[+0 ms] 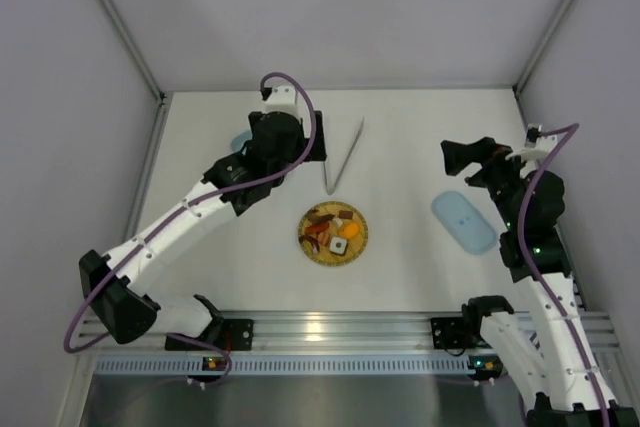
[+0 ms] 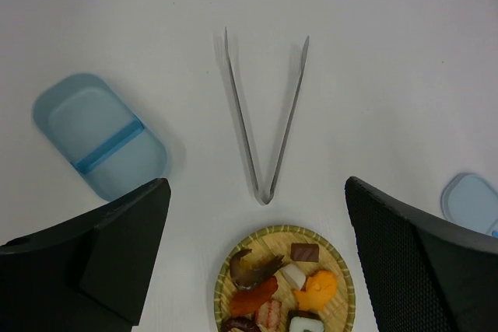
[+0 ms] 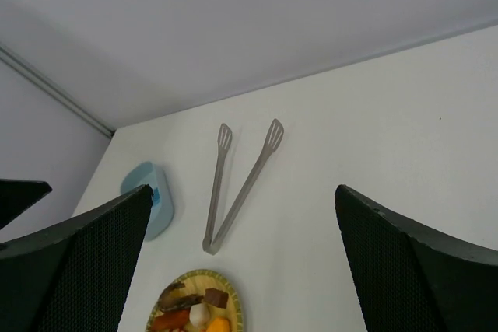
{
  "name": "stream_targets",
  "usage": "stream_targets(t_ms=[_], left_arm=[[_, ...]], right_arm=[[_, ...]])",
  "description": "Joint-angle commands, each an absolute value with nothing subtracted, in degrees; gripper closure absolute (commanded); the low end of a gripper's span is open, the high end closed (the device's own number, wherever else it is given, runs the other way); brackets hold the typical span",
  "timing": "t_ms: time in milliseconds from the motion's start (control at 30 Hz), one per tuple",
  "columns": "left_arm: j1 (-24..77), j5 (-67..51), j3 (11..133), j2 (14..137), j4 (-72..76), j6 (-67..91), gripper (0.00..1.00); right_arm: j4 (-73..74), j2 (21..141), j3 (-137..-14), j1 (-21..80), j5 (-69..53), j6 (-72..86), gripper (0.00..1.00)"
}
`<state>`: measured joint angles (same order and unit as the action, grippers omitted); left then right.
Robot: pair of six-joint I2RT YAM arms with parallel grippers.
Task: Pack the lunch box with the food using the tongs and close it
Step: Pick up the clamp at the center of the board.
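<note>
From near-left base, left arm (image 1: 190, 217) stretches diagonally toward far centre. The left gripper (image 2: 255, 215) points forward and slightly down, jaws spread wide, holding nothing. At right side, right arm (image 1: 545, 277) stands folded upright. The right gripper (image 3: 243, 192) is aimed left and far, jaws wide, empty.

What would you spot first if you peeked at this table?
The round yellow plate in the middle of the table jumps out, piled with colourful little bits of food. Just beyond it lie silver tongs in a V, joined end pointing at the plate. A light-blue lunch box sits open at the far left, and its lid lies apart on the right.
</note>
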<state>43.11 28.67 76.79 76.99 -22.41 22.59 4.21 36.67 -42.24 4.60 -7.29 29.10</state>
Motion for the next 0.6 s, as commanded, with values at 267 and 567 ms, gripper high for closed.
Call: stream_targets(t_ms=[267,567], left_arm=[[43.1,25.5,80.3,84.1,-20.3,25.0,0.01],[43.1,21.3,87.2,104.1,-13.4,24.6,0.01]], right_arm=[[9.6,38.4,-47.4,3.7,-7.6,27.7,0.00],[9.5,39.2,-47.5,3.7,-11.8,29.0,0.00]])
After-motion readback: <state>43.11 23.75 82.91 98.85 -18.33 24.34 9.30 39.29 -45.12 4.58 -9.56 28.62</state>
